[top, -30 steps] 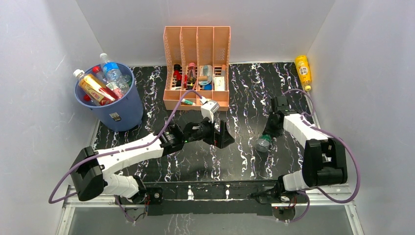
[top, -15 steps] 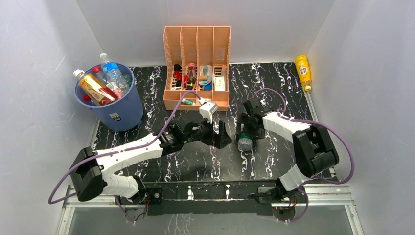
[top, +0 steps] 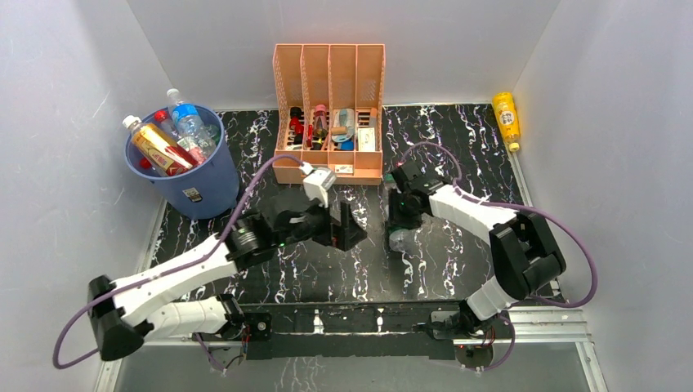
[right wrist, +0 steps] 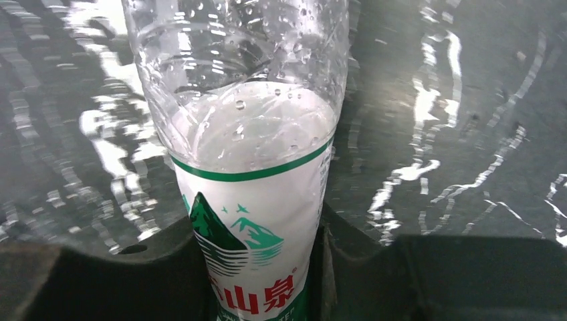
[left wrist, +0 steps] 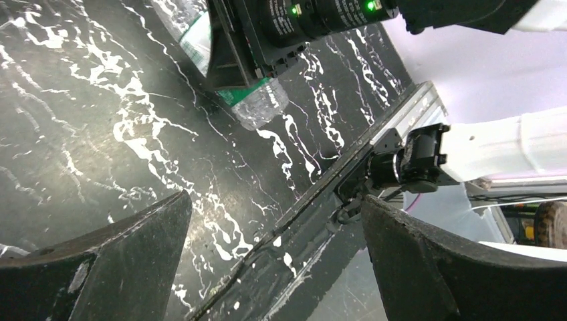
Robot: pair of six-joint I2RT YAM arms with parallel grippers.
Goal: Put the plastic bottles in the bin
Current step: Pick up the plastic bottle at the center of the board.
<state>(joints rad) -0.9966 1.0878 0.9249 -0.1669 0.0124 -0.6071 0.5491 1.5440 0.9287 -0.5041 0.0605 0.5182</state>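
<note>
The right claw (top: 400,214) was closed on a clear bottle (top: 399,239) near the middle of the surface. One finger sat on each side of the green-and-white label. The grip lay on the label band, probably because that straight section gave the pads a firmer seat than the ribbed clear part. The bottle held only a few drops of water, so its free end would hardly pull downward in transit. Whether that end touched the surface could not be determined.

The left claw (left wrist: 274,254) was spread wide with nothing between its fingers. It was aimed at the held bottle from just beside it, on the left. This arrangement suggested a handover. The bin (top: 198,186) stood at the far left corner of the surface, well apart from the right arm and on the left arm's side.

The bin already carried several bottles (top: 167,139), standing above its rim. One yellow bottle (top: 507,119) lay at the far right corner, beside the right edge. It was not yet collected. The peach rack (top: 328,72) at the far edge was not part of the task.
</note>
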